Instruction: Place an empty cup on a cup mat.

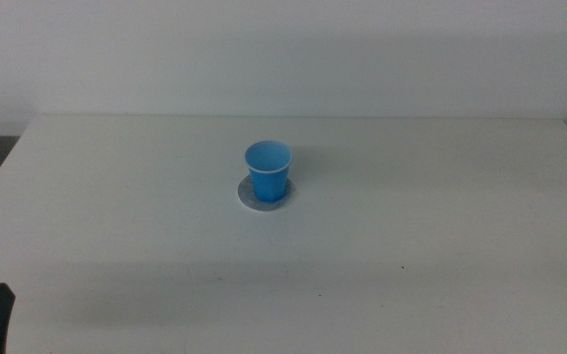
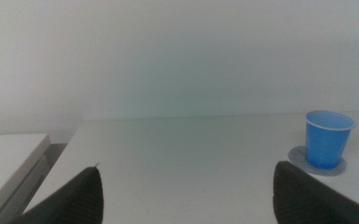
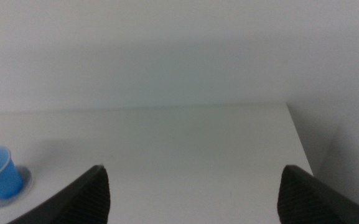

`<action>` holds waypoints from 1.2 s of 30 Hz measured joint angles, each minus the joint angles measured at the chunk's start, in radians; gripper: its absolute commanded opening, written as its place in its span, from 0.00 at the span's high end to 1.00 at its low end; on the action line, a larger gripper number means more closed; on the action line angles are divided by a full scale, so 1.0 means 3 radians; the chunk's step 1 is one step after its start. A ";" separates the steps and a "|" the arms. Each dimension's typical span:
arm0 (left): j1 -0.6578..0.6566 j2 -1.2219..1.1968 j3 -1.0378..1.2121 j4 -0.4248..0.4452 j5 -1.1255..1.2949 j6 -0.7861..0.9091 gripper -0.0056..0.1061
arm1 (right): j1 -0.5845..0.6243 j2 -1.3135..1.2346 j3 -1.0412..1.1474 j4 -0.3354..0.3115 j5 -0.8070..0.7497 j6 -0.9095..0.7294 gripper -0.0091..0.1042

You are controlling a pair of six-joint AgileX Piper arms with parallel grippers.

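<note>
The cup [image 1: 268, 170] stood upright on the cup mat [image 1: 249, 196], near the middle of the white surface [image 1: 411, 226], its mouth up and nothing visible inside. The left claw [image 2: 188, 193] waited at the near left corner, jaws spread apart and holding nothing. The right claw [image 3: 191, 193] hung well off to the cup's right, jaws likewise apart.

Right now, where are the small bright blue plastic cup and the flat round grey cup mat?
small bright blue plastic cup [image 1: 267, 175], middle view, on its outer wall.
flat round grey cup mat [image 1: 247, 196], middle view, on the exposed edge left of the cup's base.
</note>
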 measured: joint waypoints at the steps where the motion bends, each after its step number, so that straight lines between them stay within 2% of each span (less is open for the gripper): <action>1: 0.0000 0.0000 0.0000 0.0000 0.0000 0.0000 0.11 | 0.0000 -0.0118 0.0173 -0.0018 -0.0152 0.0014 0.21; 5: 0.0000 0.0000 0.0000 0.0000 0.0000 0.0000 0.11 | 0.0000 -0.0449 0.0656 0.0000 -0.0605 0.0026 0.22; 8: 0.0000 0.0000 0.0000 0.0000 0.0000 0.0000 0.11 | 0.0000 -0.0582 0.0748 0.0018 -0.0746 0.0051 0.22; 17: 0.0000 0.0000 0.0000 0.0000 0.0000 0.0000 0.11 | 0.0000 -0.0671 0.0754 0.0030 -0.0874 0.0064 0.22; 21: 0.0000 0.0000 0.0000 0.0000 0.0000 0.0000 0.11 | 0.0000 -0.0671 0.0770 -0.0084 -0.0918 0.0024 0.22; 24: 0.0000 0.0000 0.0000 0.0000 0.0000 0.0000 0.11 | -0.0016 -0.0770 0.0943 -0.0145 -0.1273 -0.0041 0.22; 29: 0.0000 0.0000 0.0000 0.0000 0.0000 0.0000 0.11 | -0.0124 -0.1412 0.1692 -0.0155 -0.1949 -0.0301 0.22; 31: 0.0000 0.0000 0.0000 0.0000 0.0000 0.0000 0.11 | -0.0154 -0.1710 0.2140 -0.0046 -0.2134 -0.0344 0.22; 36: 0.0000 0.0000 0.0000 0.0000 0.0000 0.0000 0.11 | -0.0169 -0.2352 0.2874 0.0211 -0.2177 -0.0359 0.22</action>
